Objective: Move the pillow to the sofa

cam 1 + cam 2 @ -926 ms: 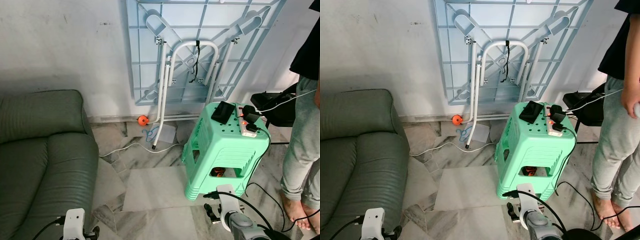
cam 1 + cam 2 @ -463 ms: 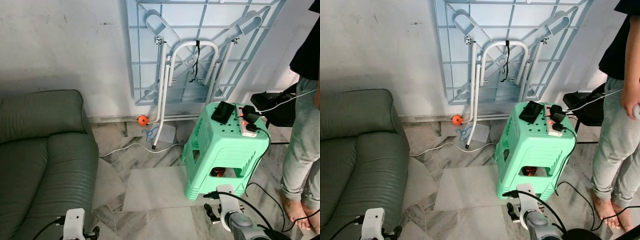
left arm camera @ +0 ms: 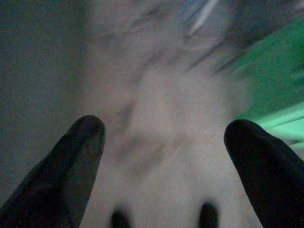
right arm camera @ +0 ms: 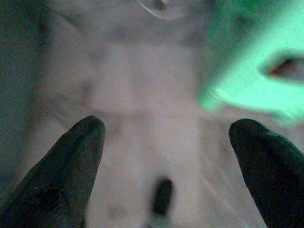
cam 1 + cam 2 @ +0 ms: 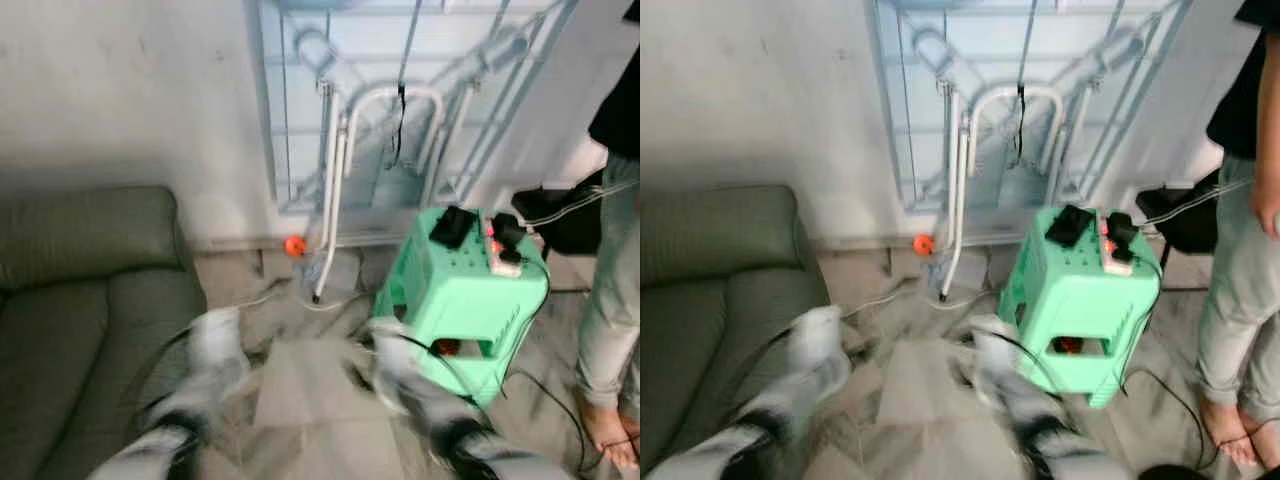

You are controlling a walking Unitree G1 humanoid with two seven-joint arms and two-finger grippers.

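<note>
The grey-green sofa (image 5: 80, 300) stands at the left against the white wall. Both of my arms are raised over the marble floor and smeared by motion: the left arm (image 5: 200, 370) beside the sofa's edge, the right arm (image 5: 410, 380) in front of the green stool. In the left wrist view my left gripper (image 3: 164, 133) is open, with only blurred floor between its black fingers (image 3: 80, 142). My right gripper (image 4: 166, 133) is open too, its fingertips (image 4: 85, 137) wide apart over the floor, with the stool at one side.
A mint-green plastic stool (image 5: 465, 295) carrying a power strip and chargers stands right of centre, with cables trailing on the floor. A person (image 5: 615, 230) stands at the far right. A folded blue table (image 5: 400, 100) leans on the wall, and a small orange ball (image 5: 293, 245) lies below it.
Both arms have swung up from the bottom edge into the middle of the view and are blurred. The camera has shifted slightly; sofa, stool and person stay put.
</note>
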